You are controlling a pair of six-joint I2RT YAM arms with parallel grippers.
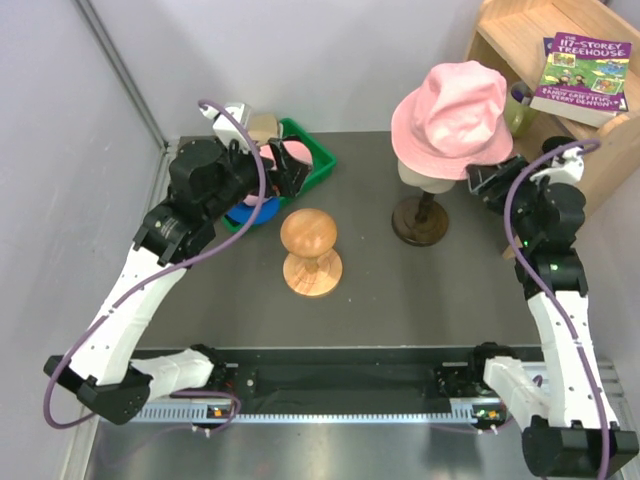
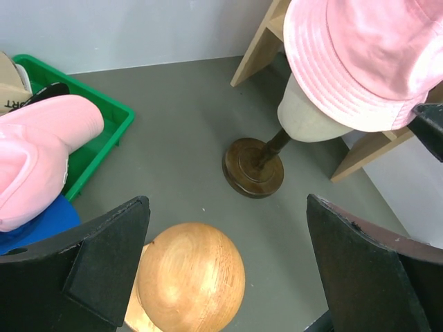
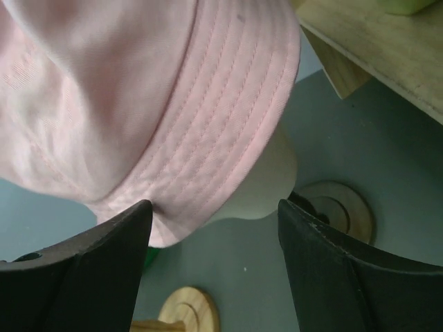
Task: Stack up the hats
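Presently pink hat point(image 1: 450, 105) sits crown-up on mannequin head point(image 1: 425, 178), axis near upright. Right gripper point(image 3: 213, 211), jaws spread, is just beside its brim; contact unclear. Left gripper point(image 2: 227, 207), spread wide, hangs left of the head by pink cap point(image 2: 34, 152) and blue cap point(image 2: 34, 221).

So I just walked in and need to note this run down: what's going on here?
Two robot arms are stacking hats. The right gripper is open, its fingers apart just below the brim of a pink hat that sits on the mannequin head; it grips nothing. The left gripper, also open, hovers by the green bin, where a pink cap and a blue cap lie. The wooden knob stand has no hat on it.
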